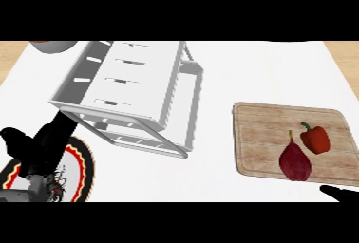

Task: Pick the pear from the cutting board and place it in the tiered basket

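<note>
The pear (pixel 295 161), dark red with a thin stem pointing toward the far side, lies on the wooden cutting board (pixel 266 128) at the right of the white counter (pixel 266 71), in the board's near middle part. Just beside it, to its right and a little farther away, lies a red bell pepper (pixel 316 138) with a green stem; the two are close but look apart. The right hand (pixel 341 192) shows only as a black tip at the lower right edge, just past the board's near edge and a little right of the pear, not touching the fruit; too little of it is visible to tell whether its fingers are straight or curled. The white tiered basket (pixel 126 90) stands left of centre, well apart from the board and the pear, its slotted shelves and wire frame tilted in the view. The left hand (pixel 38 147) sits at the lower left, fingers up and relaxed, holding nothing, over a plate (pixel 82 163) with a red, yellow and black rim. A grey rounded object (pixel 52 45) peeks in at the top left corner.
</note>
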